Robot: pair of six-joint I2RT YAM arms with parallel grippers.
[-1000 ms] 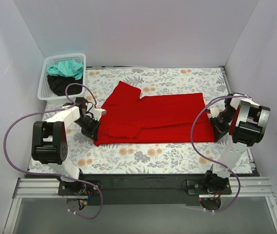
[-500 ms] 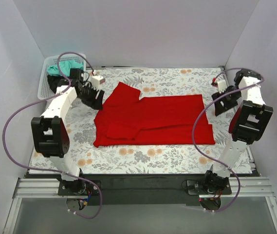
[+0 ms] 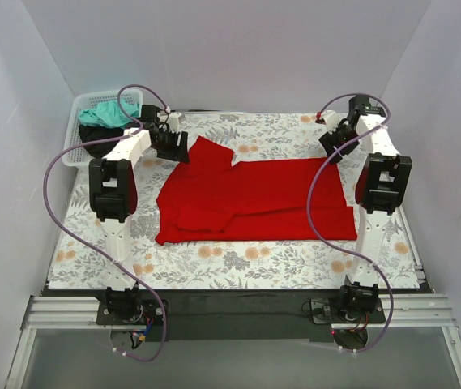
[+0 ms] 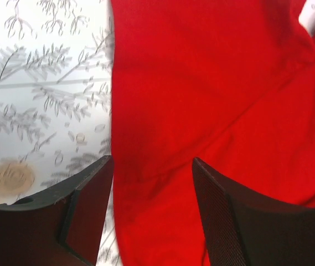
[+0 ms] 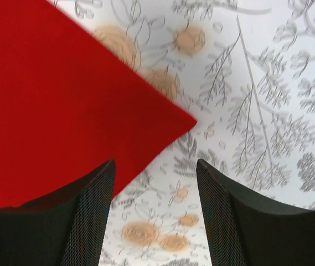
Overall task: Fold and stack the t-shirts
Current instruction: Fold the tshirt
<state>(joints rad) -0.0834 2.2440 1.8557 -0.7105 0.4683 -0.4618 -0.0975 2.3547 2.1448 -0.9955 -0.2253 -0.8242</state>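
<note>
A bright red t-shirt (image 3: 254,198) lies flat across the floral table, partly folded, with a sleeve pointing to the far left. My left gripper (image 3: 178,146) hovers open over that sleeve's left edge; in the left wrist view the red cloth (image 4: 212,100) runs between the spread fingers of the gripper (image 4: 152,160). My right gripper (image 3: 332,143) is open at the shirt's far right corner. In the right wrist view that corner (image 5: 63,100) lies just above the right fingertip, with red cloth and tablecloth between the fingers. Teal (image 3: 108,113) and black (image 3: 91,146) t-shirts sit in the basket.
A white lattice basket (image 3: 74,121) stands at the far left corner, just behind the left arm. The floral tablecloth (image 3: 254,259) covers the table. White walls close in on the left, back and right. Purple cables loop off both arms.
Both grippers were shut at the shirt's near sides a second ago. They have opened and swung away to the far corners, the left to the sleeve, the right to the far right corner.
</note>
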